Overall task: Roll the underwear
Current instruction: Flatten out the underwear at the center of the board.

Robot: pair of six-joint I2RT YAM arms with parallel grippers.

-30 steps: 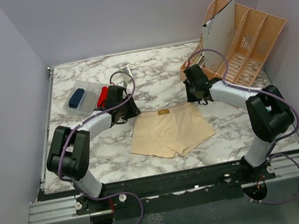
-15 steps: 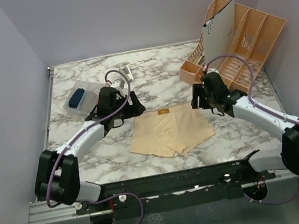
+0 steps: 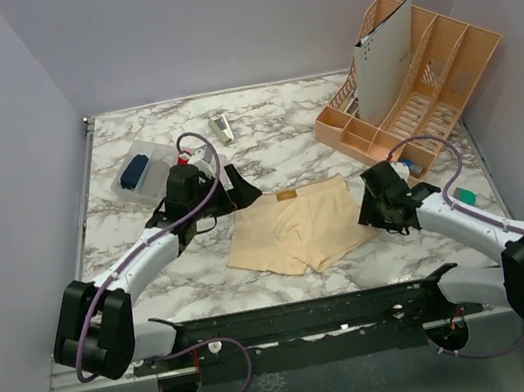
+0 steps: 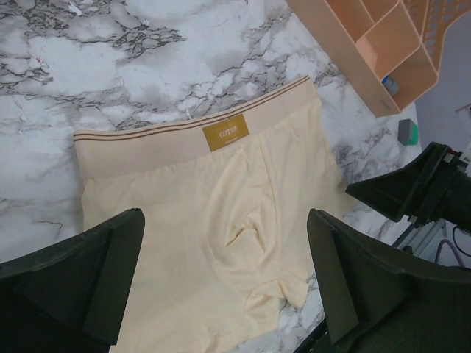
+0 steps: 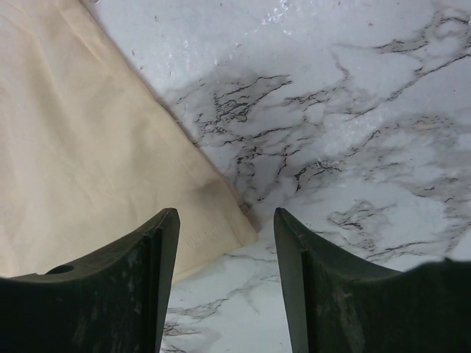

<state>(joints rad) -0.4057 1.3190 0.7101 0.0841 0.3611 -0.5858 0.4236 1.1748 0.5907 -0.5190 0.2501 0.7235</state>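
Note:
A peach-beige pair of underwear [image 3: 299, 230] lies spread flat on the marble table, waistband and gold label [image 4: 225, 132] towards the far side. My left gripper [image 3: 205, 206] hovers off its left waistband corner, jaws wide open and holding nothing; the cloth [image 4: 213, 213] shows between the fingers [image 4: 110, 257]. My right gripper [image 3: 374, 207] stands open at the garment's right leg edge. The leg's hem corner [image 5: 213, 228] lies on the table between its fingers [image 5: 147, 272], not clamped.
An orange divided organizer [image 3: 424, 76] with a white card [image 3: 383, 63] stands at the back right. A clear tray with a blue item [image 3: 139, 169] sits at the back left. A small pale object [image 3: 220, 127] lies behind the left arm, a teal bit [image 3: 465, 194] by the right arm.
Both grippers were shut at the waistband corners; they have opened and let go. The left drew back a little; the right swung towards the near side, to the right leg hem.

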